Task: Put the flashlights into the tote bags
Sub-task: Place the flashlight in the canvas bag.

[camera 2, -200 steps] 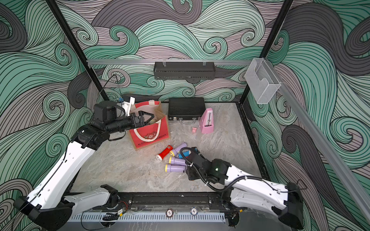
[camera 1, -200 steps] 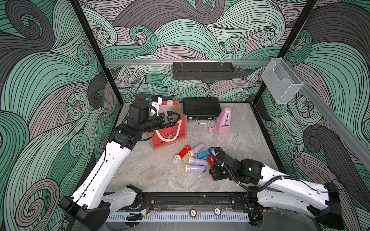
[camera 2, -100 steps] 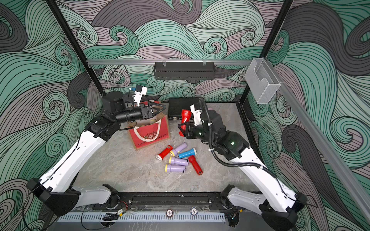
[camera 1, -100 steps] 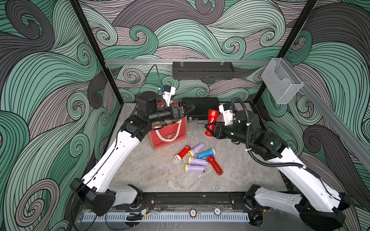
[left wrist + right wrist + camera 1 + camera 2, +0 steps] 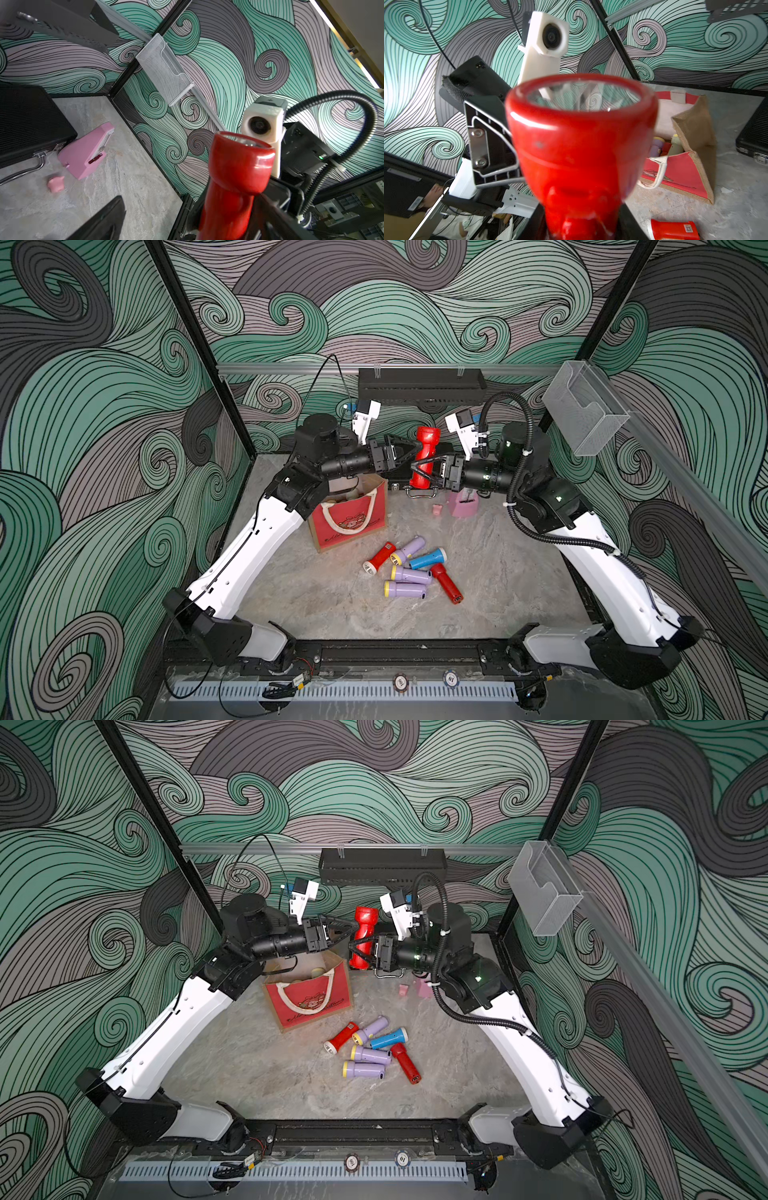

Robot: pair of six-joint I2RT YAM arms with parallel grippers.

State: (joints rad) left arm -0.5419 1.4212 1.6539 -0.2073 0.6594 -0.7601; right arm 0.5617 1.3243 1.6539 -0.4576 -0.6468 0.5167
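Pinching the red flashlight (image 5: 427, 439) upright, the right tool (image 5: 420, 471) faces the spread left tool (image 5: 409, 452), tote bag (image 5: 353, 519) below-left.

in both top views the left arm (image 5: 266, 539) covers a corner of the tote bag (image 5: 353, 518) and the right arm (image 5: 486, 479) most of the pink metronome (image 5: 462, 506). the black case (image 5: 31, 124) runs off the left wrist view's edge. in the right wrist view the red flashlight (image 5: 581, 145) is blurred and cut off at the edge; flashlights inside the bag (image 5: 676, 145) show only their ends
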